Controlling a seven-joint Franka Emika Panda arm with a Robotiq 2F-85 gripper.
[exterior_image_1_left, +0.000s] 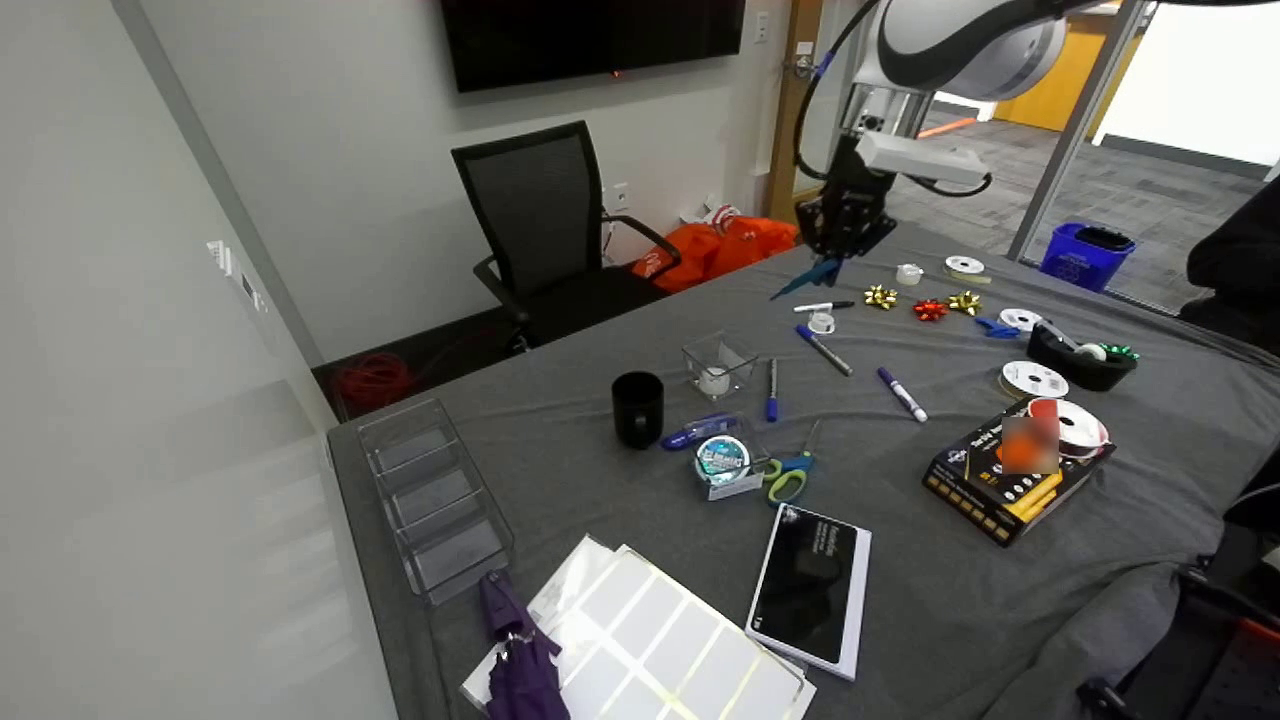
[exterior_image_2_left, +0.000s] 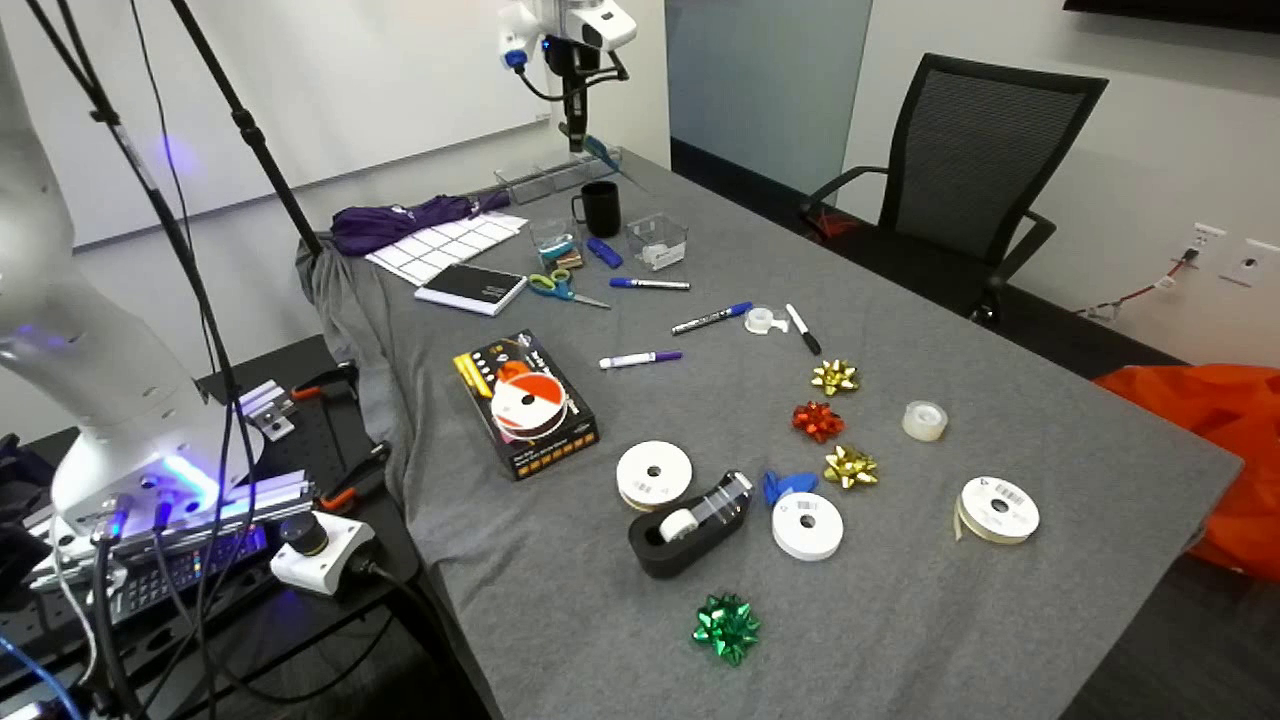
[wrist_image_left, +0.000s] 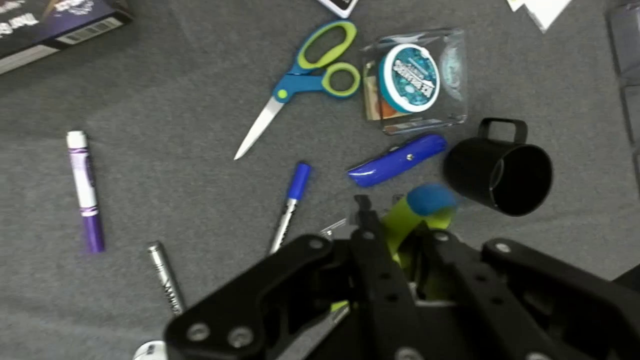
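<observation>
Gripper (wrist_image_left: 395, 220) at bottom centre of the wrist view. Fingers close together, pinching a pair of scissors (wrist_image_left: 431, 199); the blue-and-lime handle end pokes out past the fingertips, blurred. In an exterior view the scissors (exterior_image_2_left: 603, 152) show at top centre, thin blade slanting down to the right. Also in an exterior view, upper right: the scissors (exterior_image_1_left: 808, 277) as a blue sliver angled to the lower left. Held in the air over the grey-clothed table (exterior_image_2_left: 900, 620).

Around the grip, wrist view: black mug (wrist_image_left: 497, 175) just right of the handle end; upright in both exterior views. Blue glossy tool (wrist_image_left: 397, 160) above the fingers in the frame. Higher up, clear box (wrist_image_left: 457, 100) with a round teal-and-white tub (wrist_image_left: 410, 77) inside. Left of that, a second pair (wrist_image_left: 300, 84), lime handles, lying flat, tip to the lower left. Blue-capped marker (wrist_image_left: 288, 207) left of the fingers, partly hidden by the gripper. Silver marker (wrist_image_left: 167, 277) at lower left, purple-capped marker (wrist_image_left: 86, 192) at far left. Dark printed box (wrist_image_left: 65, 25) cut off by the upper left corner.

Farther out, in an exterior view: clear compartment tray (exterior_image_1_left: 440, 495), left of centre; purple umbrella (exterior_image_1_left: 522, 660) and label sheets (exterior_image_1_left: 650, 640) along the bottom.
</observation>
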